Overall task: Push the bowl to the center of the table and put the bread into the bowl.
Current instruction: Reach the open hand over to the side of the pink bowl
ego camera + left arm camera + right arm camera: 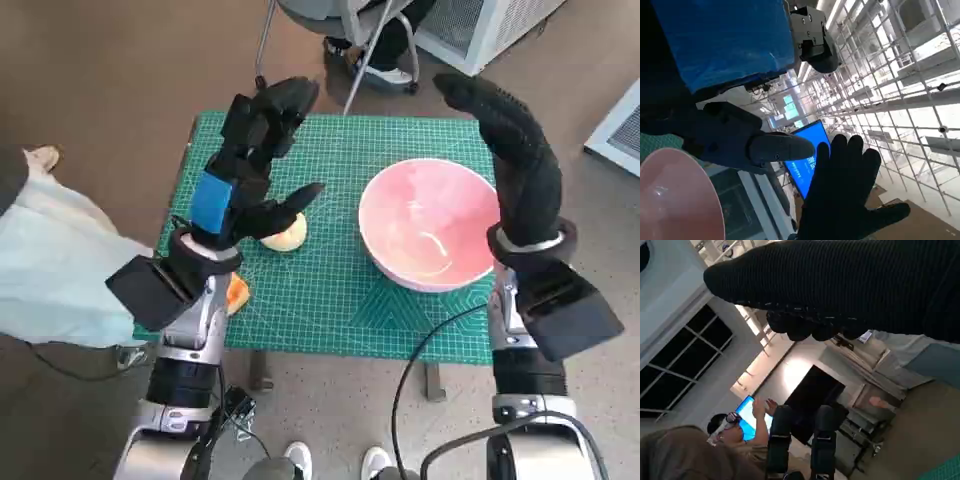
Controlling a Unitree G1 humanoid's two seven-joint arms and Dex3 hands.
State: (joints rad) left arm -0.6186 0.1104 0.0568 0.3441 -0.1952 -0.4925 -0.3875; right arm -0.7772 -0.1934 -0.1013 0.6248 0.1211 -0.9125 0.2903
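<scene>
On the green cutting mat (330,300), the pink bowl (430,225) sits toward the robot's right side, off the mat's middle, and holds nothing. Raised beside the bowl's right rim, the gloved right hand (515,160) stands upright with fingers together and curled over at the tips, gripping nothing; whether the glove touches the rim cannot be told. That hand is plainly the nearer of the 2 to the bowl, and the mat's middle lies across the bowl from it, so a sideways push toward the robot's left looks like the coming move.

Left of the bowl, well apart from it, a pale piece of bread (285,235) rests on the mat. Over the bread hangs the blue-taped left hand (255,165), fingers spread and empty, the lowest finger just above the bread. An orange item (237,293) peeks out under that forearm, too hidden to identify.

Beyond the mat's far edge, a chair (350,30) and a person's feet (385,72) show.
</scene>
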